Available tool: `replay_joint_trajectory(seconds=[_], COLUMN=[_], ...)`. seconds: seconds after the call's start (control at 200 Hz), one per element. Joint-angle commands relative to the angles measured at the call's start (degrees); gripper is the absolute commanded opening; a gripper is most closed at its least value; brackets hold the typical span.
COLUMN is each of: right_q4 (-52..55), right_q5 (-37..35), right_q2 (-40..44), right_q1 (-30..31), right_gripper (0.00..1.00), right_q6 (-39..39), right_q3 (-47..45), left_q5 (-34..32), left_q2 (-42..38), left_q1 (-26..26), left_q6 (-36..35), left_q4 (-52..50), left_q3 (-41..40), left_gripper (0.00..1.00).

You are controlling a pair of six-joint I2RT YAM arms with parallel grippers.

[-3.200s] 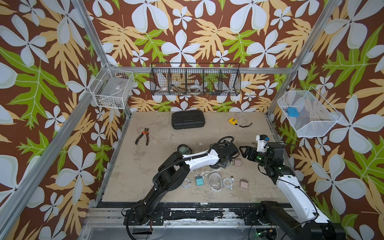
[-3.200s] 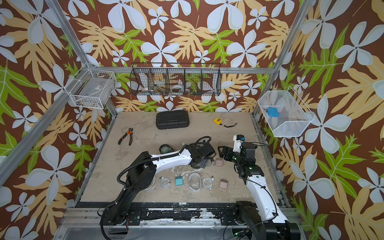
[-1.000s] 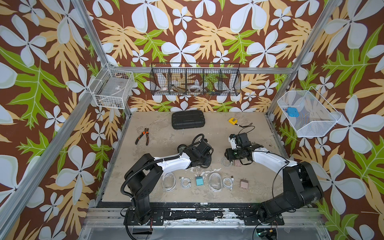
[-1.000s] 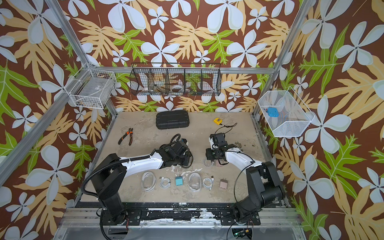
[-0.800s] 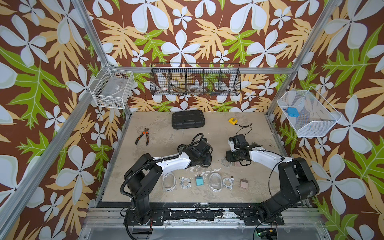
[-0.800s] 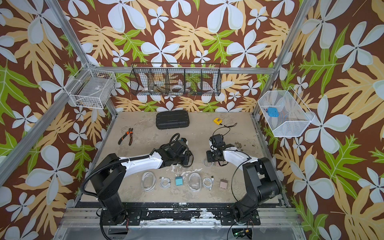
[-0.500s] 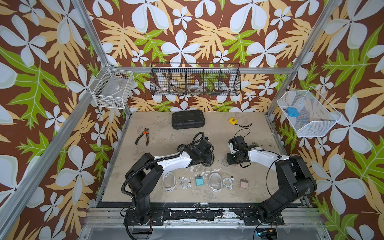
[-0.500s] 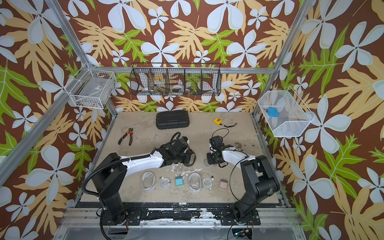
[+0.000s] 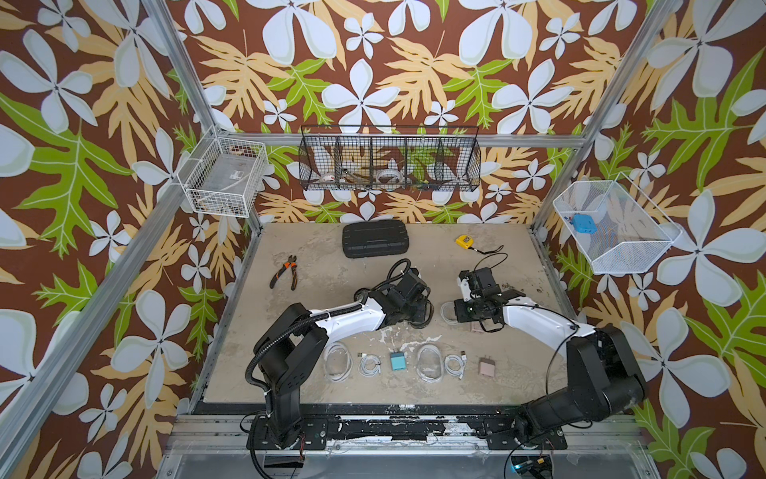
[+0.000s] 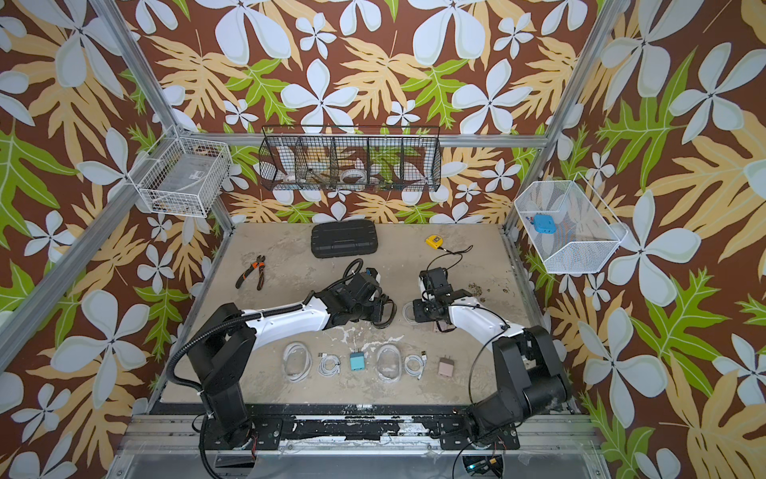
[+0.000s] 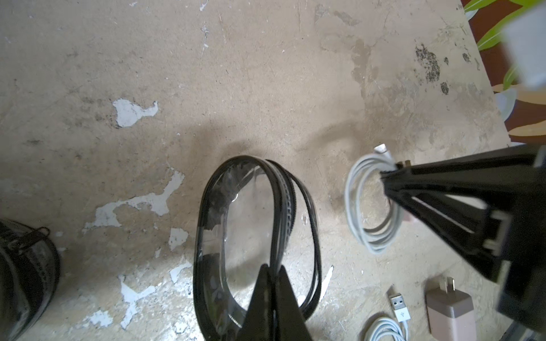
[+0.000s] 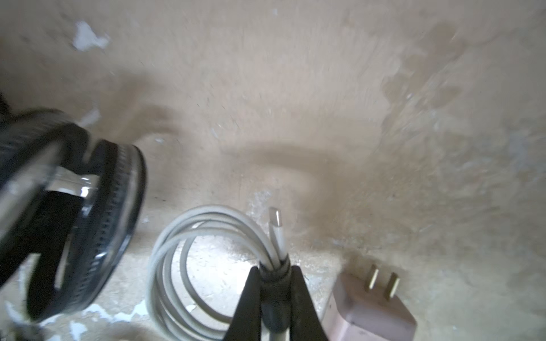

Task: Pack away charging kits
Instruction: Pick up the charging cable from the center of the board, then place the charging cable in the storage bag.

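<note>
Front row: along the lower edge of the surface (image 9: 315,257), left to right in both top views: pale oval case (image 9: 337,362), small coiled cable (image 9: 369,365), teal plug (image 9: 398,361), second pale oval case (image 9: 429,363), second small coiled cable (image 9: 454,367), pink plug (image 9: 486,367). All lie flat, each apart from its neighbour.
Left arm (image 9: 352,318): reaches from the lower left toward the frame centre.
Left jaws: pinched almost together on the rim of the black-rimmed oval case (image 11: 251,224).
Black-rimmed oval case: frame centre in both top views, stood on edge, with two zipper rims showing side by side. Contact with the surface: cannot tell.
Second black-rimmed case (image 11: 23,274): partly in the left wrist view; partly hidden by the left arm from above, showing on its far side.
Right arm (image 9: 539,322): reaches from the lower right toward the centre.
Right jaws: narrow, clamped on the dark band of the coiled white cable (image 12: 212,217).
Coiled white cable: just right of frame centre, near the held case and apart from it.
Second pink plug (image 12: 369,310): on the surface just beside the right jaws.
Mid-far: pliers (image 9: 286,271) left of centre; yellow tape measure (image 9: 464,241) right of centre.
Far: large black ribbed case (image 9: 375,238) at the back edge, centre.
Walls: black wire basket (image 9: 472,166) at upper centre; white wire basket (image 9: 219,199) at upper left; white mesh basket (image 9: 621,257) at right, holding a blue block (image 9: 582,222).
</note>
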State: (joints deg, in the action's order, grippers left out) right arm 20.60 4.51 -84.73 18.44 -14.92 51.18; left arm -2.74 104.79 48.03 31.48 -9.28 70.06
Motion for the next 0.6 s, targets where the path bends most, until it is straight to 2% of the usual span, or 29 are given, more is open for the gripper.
replay_joint_trajectory(seconds=[0.0,0.11,0.325,0.475,0.596], right_q4=[2.13,3.16,0.18,-2.28,-1.92], right_q5=[0.74,3.04,5.55,5.94,3.44], right_q2=[3.32,4.03,-1.68,-4.65,-6.64], right_q1=[0.19,1.62,7.63,7.76,7.82], right_gripper=[0.08,0.08,0.09,0.09,0.08], right_q6=[-1.41,-2.16,-4.49,-4.89,-3.82], right_q3=[1.79,3.75,4.5,2.72,2.29], left_q5=[-0.26,0.27,1.01,0.34,-0.2], left_q2=[0.5,1.36,2.13,0.31,-1.46], left_q1=[0.0,-0.03,0.0,0.01,-0.05], left_q6=[1.25,1.93,3.08,3.31,3.69], left_q4=[-0.39,-0.44,-0.6,-0.62,-0.07], left_q3=[1.03,2.04,3.31,2.44,0.87], left_gripper=[0.0,0.0,0.0,0.0,0.0])
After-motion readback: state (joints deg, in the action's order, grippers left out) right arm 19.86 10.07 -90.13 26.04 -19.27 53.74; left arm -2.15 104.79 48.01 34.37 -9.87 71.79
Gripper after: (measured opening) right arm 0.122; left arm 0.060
